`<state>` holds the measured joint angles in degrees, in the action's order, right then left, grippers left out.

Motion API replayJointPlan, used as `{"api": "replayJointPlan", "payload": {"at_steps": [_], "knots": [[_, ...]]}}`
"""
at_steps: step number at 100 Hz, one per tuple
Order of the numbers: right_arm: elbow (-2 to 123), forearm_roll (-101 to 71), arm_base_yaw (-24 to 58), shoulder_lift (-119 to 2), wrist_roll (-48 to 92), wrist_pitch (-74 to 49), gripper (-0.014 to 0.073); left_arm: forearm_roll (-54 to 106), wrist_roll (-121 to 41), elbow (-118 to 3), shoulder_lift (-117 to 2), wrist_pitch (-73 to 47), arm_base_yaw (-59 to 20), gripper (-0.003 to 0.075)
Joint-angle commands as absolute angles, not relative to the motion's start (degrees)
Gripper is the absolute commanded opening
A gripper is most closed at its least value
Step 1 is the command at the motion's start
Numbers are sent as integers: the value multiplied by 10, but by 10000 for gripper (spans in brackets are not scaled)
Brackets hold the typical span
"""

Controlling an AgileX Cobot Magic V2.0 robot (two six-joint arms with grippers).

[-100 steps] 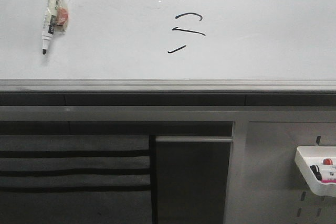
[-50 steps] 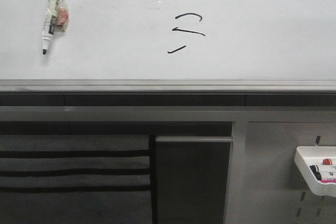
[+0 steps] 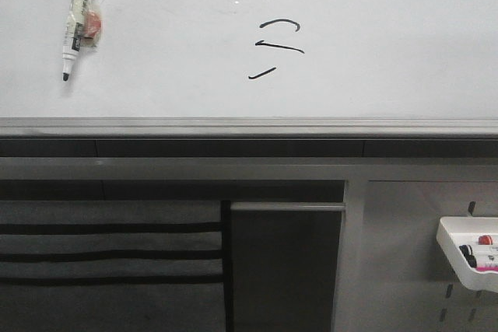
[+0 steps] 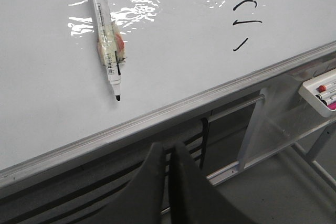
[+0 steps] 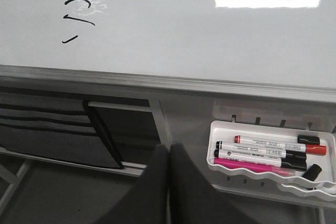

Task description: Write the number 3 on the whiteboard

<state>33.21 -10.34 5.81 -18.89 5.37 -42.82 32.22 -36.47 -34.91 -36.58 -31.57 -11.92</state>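
The number 3 is on the whiteboard as three separate black strokes: curved top, longer middle, short bottom dash. You read it as a rough, broken 3, so the writing step looks finished, or nearly.

Marker, cap off, tape and a pinkish wad around its barrel, sits against the board well away from the strokes, up and ahead of the left tool. Neither tool holds it.

Left tool: fingers together, empty, below the board's grey edge strip. Right tool: fingers together, empty, also below the strip; the 3 lies up and off to one side of it.

Judgement: if you want a cleaner 3, the next move calls for retaking the marker and joining the strokes; otherwise nothing remains.

White tray, just beside the right tool, holds a red-capped marker, two black-capped markers, a pink one and a loose black cap.
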Motion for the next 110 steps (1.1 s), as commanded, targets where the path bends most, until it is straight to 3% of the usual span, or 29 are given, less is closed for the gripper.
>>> {"api": "replayJointPlan", "payload": {"at_steps": [1, 25, 51, 85, 110], "knots": [[345, -108, 54, -192, 53, -384, -74, 341, -357, -365, -359, -279, -120, -18], [345, -108, 54, -192, 53, -384, -74, 312, -364, -289, -249, -192, -108, -18], [345, -108, 54, -192, 53, -384, -74, 303, -364, -98, -98, 0, -62, -18], [345, -108, 54, -192, 53, -384, -74, 318, -360, 4, 22, 13, -39, -18], [345, -108, 54, -192, 53, -386, -74, 327, -360, 5, 21, 16, -59, -18]]}}
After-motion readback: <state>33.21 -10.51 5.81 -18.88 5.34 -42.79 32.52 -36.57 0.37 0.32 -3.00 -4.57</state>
